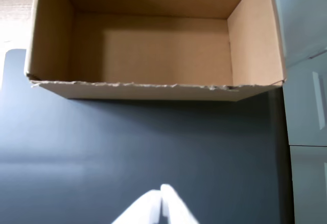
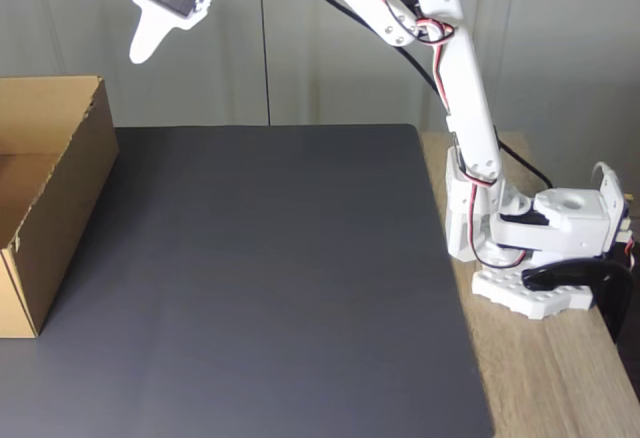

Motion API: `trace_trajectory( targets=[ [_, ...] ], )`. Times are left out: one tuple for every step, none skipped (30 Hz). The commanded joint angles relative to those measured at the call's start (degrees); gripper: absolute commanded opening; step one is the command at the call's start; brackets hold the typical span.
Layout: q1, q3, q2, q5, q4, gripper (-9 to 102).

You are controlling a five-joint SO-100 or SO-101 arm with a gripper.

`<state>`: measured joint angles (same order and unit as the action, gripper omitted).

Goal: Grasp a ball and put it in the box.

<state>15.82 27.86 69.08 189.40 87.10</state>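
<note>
The box (image 1: 153,55) sits open-topped on the dark mat (image 2: 270,278), its visible inside bare; nothing lies between it and me. My gripper (image 1: 162,193) hangs high above the mat's edge nearest the box, fingers pressed together, holding nothing. I cannot see the ball.

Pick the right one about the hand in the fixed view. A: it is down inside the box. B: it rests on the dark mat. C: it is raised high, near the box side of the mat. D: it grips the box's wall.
C: the hand hangs well above the mat, off the box.
</note>
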Motion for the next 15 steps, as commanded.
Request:
trace_trajectory(
  targets=[
    [0.35,-1.67,3.78,0.09,0.18,0],
    [0.53,-1.67,4.04,0.0,0.18,0],
    [0.7,-1.67,4.31,-0.09,0.18,0],
    [0.88,-1.67,4.48,-0.18,0.18,0],
    [0.97,-1.67,4.75,-0.26,0.18,0],
    [1.23,-1.67,5.1,-0.26,0.18,0],
    [1.58,-1.67,5.36,-0.26,0.18,0],
    [1.93,-1.14,5.98,-0.26,0.18,0],
    [2.37,-0.88,6.42,-0.26,0.18,0],
    [2.81,0.0,7.21,-0.26,-0.09,0],
    [3.16,1.32,8.17,-0.26,-0.53,0],
    [3.43,2.55,9.14,-0.09,-0.97,0],
    [3.6,3.6,9.93,0.0,-1.05,0],
    [3.87,4.83,10.81,0.09,-1.32,0],
    [3.96,6.06,11.6,0.09,-1.67,0]
  ],
)
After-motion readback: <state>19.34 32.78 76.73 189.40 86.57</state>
